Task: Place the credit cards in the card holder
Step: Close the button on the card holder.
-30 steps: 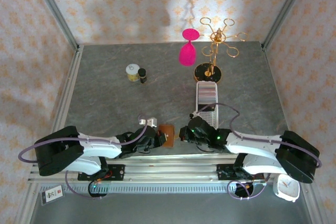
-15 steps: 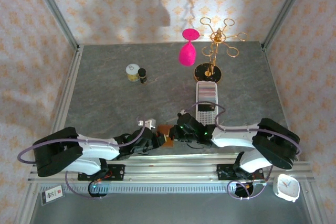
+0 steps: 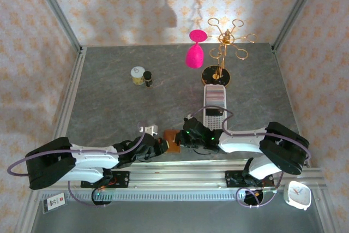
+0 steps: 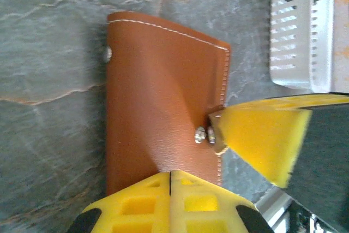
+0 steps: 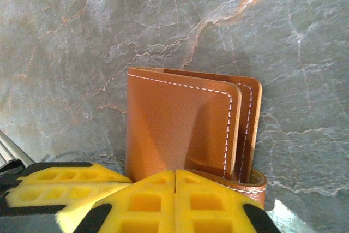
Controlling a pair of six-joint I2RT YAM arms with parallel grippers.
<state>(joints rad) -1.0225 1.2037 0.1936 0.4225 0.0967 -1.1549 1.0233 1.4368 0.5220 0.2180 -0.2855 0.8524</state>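
The card holder (image 3: 173, 140) is a reddish-brown leather wallet lying folded shut on the table's near edge, between my two arms. In the left wrist view the card holder (image 4: 158, 102) lies flat, and my left gripper (image 4: 172, 174) rests shut on its near edge. My right gripper (image 5: 174, 173) is also shut, its tip against the card holder (image 5: 180, 124) by the fold; one of its fingers (image 4: 262, 140) touches the edge with the snap studs. The credit cards (image 3: 214, 96) seem to be the thin pale pieces on edge in the white tray.
The long white perforated tray (image 3: 207, 118) lies just beyond the right gripper. Further back stand a gold rack (image 3: 221, 61), a pink glass (image 3: 194, 53), a small jar (image 3: 137, 74) and a dark bottle (image 3: 148, 78). A metal rail (image 3: 174, 170) runs in front of the wallet.
The right arm swung left from beside the tray until its gripper reached the wallet, then held there. The left arm's elbow drew back to the left. The wallet has stayed put.
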